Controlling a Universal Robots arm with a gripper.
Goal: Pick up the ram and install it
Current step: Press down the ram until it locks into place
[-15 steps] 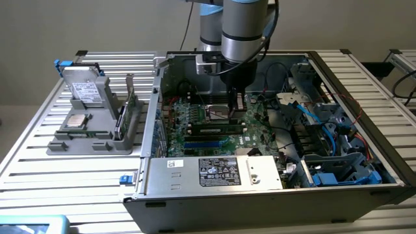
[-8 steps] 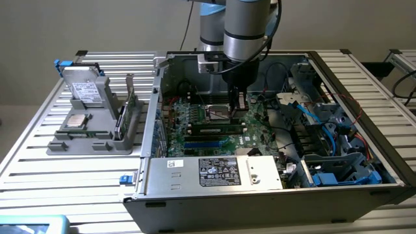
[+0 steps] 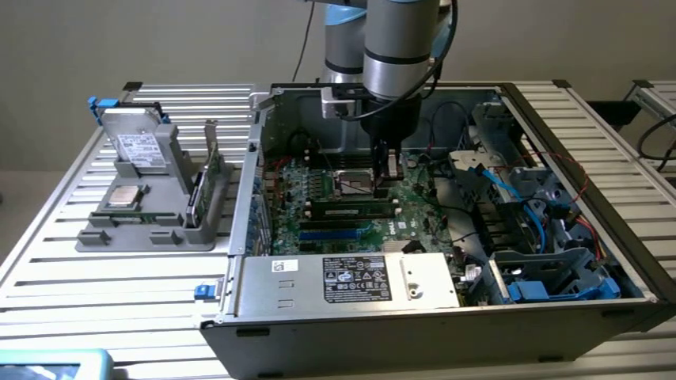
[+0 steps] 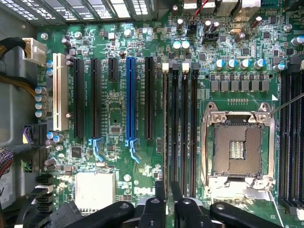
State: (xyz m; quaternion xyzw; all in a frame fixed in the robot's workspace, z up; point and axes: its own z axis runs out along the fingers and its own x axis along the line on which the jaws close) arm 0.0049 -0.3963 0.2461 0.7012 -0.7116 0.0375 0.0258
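The ram (image 3: 354, 210), a long narrow stick with a small white label, stands edge-up in a memory slot on the green motherboard (image 3: 317, 186) inside the open computer case. In the wrist view the ram (image 4: 165, 133) is a thin edge running along the outermost of the black memory slots, beside the long expansion slots. My gripper (image 3: 389, 180) hangs straight down over the stick's end at the exterior view's right, beside the processor socket (image 4: 237, 147). Seen from the wrist, the gripper (image 4: 167, 190) sits right at that end of the stick. Contact with the stick is not visible.
A grey parts holder (image 3: 148, 214) at the exterior view's left carries a drive, a chip and a larger green card (image 3: 214, 170) with a metal bracket. The power supply box (image 3: 349, 277) fills the case's near side. Cables and drive cages (image 3: 549, 269) crowd its right. A blue slot (image 4: 131, 99) lies beside the memory slots.
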